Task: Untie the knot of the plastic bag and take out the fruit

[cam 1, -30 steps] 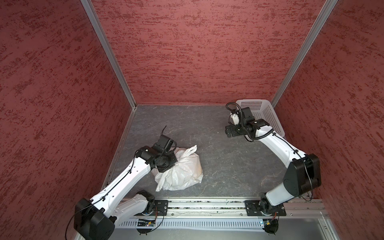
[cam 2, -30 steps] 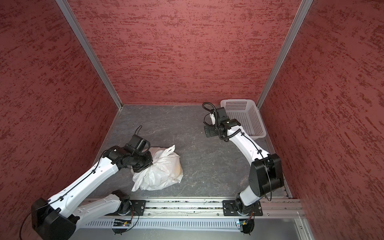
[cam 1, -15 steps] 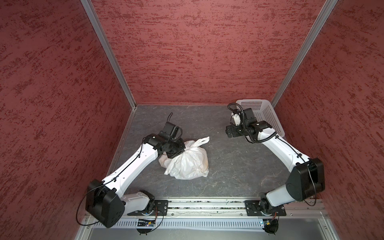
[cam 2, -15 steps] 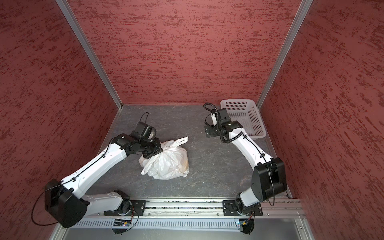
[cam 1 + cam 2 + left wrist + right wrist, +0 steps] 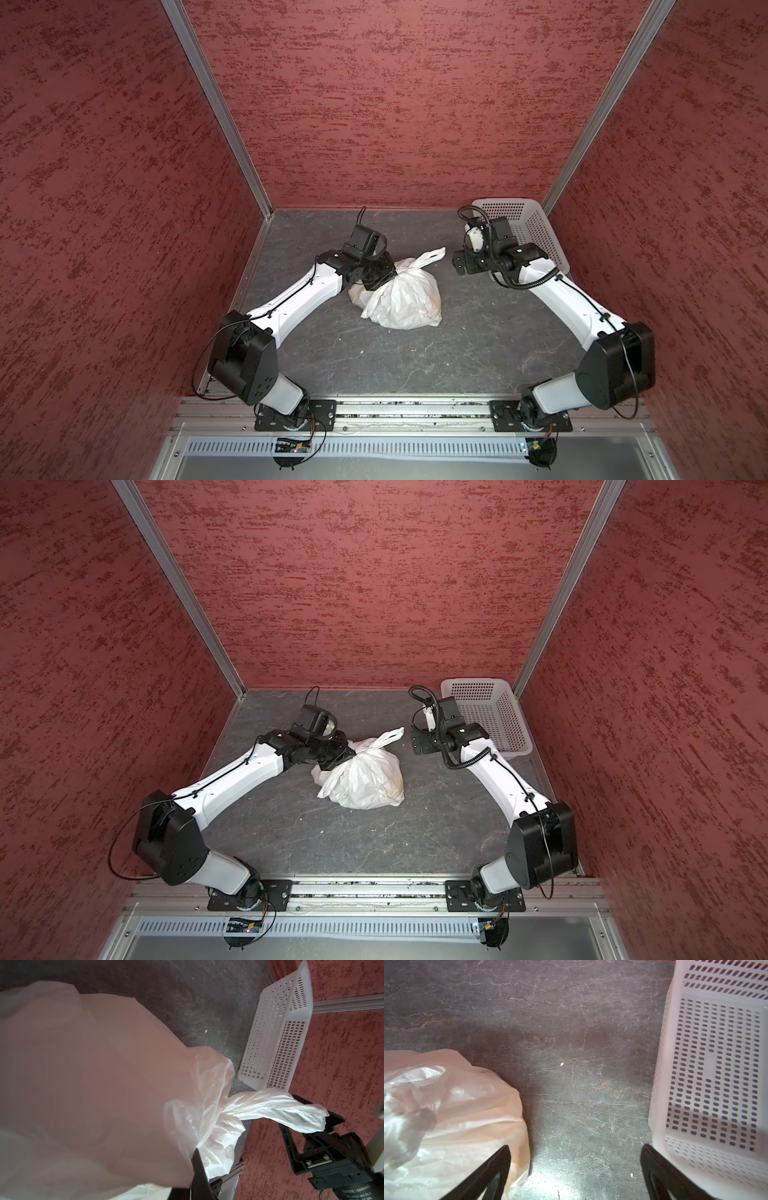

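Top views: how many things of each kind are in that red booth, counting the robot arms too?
White plastic bag: 1
White basket: 1
Robot arms: 2, the left arm and the right arm
Visible fruit: 0; whatever the tied bag holds is hidden
Total: 4

Overhead view of the dark, veined table (image 5: 332, 837), enclosed by red walls. At centre lies the tied white plastic bag (image 5: 365, 779). Its knot (image 5: 365, 749) is on the far side, with one loose tail pointing far-right. The left gripper (image 5: 334, 762) is clamped on the bag's far-left side, beside the knot. The right gripper (image 5: 420, 744) hangs just right of the tail, touching nothing. A white perforated basket (image 5: 490, 717) sits in the far right corner.
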Tool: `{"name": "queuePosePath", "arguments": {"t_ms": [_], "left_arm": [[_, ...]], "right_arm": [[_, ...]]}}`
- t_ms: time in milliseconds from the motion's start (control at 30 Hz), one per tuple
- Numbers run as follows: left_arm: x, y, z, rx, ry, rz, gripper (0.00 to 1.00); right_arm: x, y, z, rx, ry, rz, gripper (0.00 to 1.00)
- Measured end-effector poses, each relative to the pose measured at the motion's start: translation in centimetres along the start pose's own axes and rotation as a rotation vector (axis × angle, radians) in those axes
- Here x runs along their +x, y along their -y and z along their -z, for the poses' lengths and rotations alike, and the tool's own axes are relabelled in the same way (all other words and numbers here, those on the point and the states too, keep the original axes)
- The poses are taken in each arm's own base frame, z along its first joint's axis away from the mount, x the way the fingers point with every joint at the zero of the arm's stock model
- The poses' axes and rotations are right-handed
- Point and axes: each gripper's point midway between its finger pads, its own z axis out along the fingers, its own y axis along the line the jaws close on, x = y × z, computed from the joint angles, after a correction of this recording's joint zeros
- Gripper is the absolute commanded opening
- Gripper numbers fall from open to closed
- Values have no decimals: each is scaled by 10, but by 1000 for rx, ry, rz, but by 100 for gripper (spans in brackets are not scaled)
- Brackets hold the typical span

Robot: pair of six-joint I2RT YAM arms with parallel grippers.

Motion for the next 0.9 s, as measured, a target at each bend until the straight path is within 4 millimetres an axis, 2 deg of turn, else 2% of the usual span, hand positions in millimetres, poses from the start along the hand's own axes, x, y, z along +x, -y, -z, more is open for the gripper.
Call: {"name": "queuePosePath", "arguments": {"t_ms": [200, 433, 467, 533, 567, 600, 633, 767, 833, 900], "left_arm": [[-11, 27, -16, 56, 48, 8, 0], [-18, 38, -18, 86, 105, 11, 0], [-17, 38, -19, 87, 106, 12, 4], [-15, 37, -20, 83, 99, 4, 27], [-13, 35, -21, 78, 95, 0, 43], [-11, 32, -21, 66, 88, -4, 54], [-10, 29, -19, 54, 84, -7, 59], [-3, 13, 2, -16, 76, -37, 74], [-4, 7, 22, -46, 96, -58, 76], [-11, 3, 47, -64, 131, -95, 73]], "right_arm": [[1, 0, -1, 0, -2, -2, 98], [-4, -3, 8, -19, 29, -6, 99], [-6, -4, 9, -24, 35, -7, 98], [-7, -6, 12, -36, 43, -10, 98], [-7, -8, 13, -44, 47, -12, 98], [-7, -9, 13, -52, 48, -14, 98], [-6, -10, 14, -59, 47, -16, 98], [-4, -20, 18, -103, 50, -32, 98], [-3, -32, 25, -140, 57, -30, 99], [-2, -49, 33, -185, 67, -21, 99]]}}
